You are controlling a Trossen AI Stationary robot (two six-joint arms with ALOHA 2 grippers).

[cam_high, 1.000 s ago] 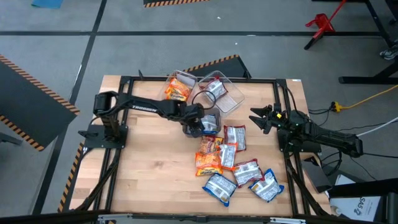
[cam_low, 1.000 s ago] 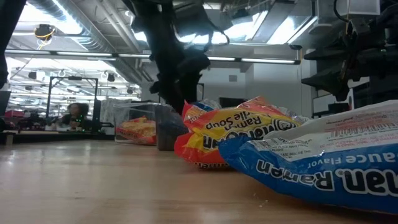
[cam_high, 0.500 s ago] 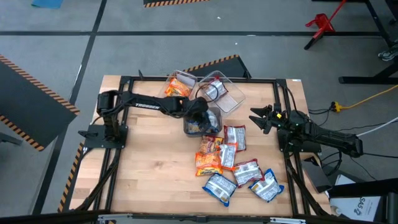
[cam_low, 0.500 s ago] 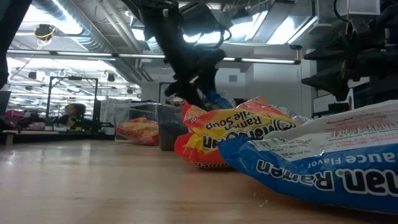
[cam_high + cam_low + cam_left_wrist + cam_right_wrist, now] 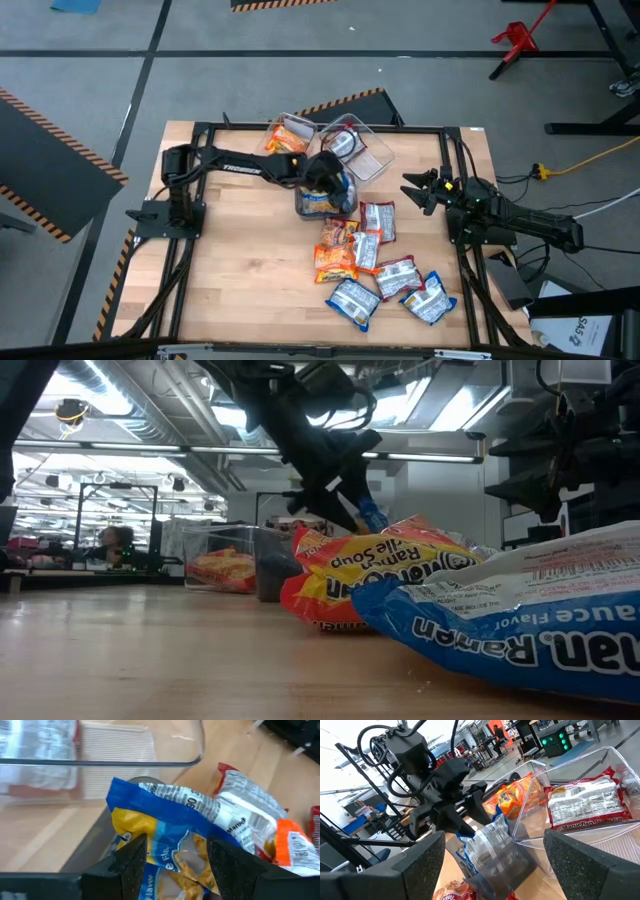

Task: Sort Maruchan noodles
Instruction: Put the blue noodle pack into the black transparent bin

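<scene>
Left gripper (image 5: pixel 330 180) hovering above the dark-walled bin (image 5: pixel 312 205) near the table's (image 5: pixel 230 280) middle, fingers (image 5: pixel 130 862) pinching a blue-and-white packet (image 5: pixel 165 845) by one end. Packet hanging tilted over that bin, clear of the wood, seen dangling in the low view (image 5: pixel 370 518).

Right gripper (image 5: pixel 418 190) waiting at the table's right edge, fingers spread wide, gripping nothing.

Two clear bins sitting side by side at the far edge: one (image 5: pixel 285 125) holding orange packets (image 5: pixel 287 143), the other (image 5: pixel 372 150) holding a red-and-white packet (image 5: pixel 345 140).

Remaining loose packets lying in a cluster right of centre, running toward the near edge: orange packet (image 5: pixel 335 262) touching red-and-white packets (image 5: pixel 377 220) beside it, another red-and-white one (image 5: pixel 397 277) farther down, two blue-and-white packets (image 5: pixel 353 300) (image 5: pixel 430 298) nearest the front. Several overlapping.

A person (image 5: pixel 118 542) showing in the room far behind the table.
</scene>
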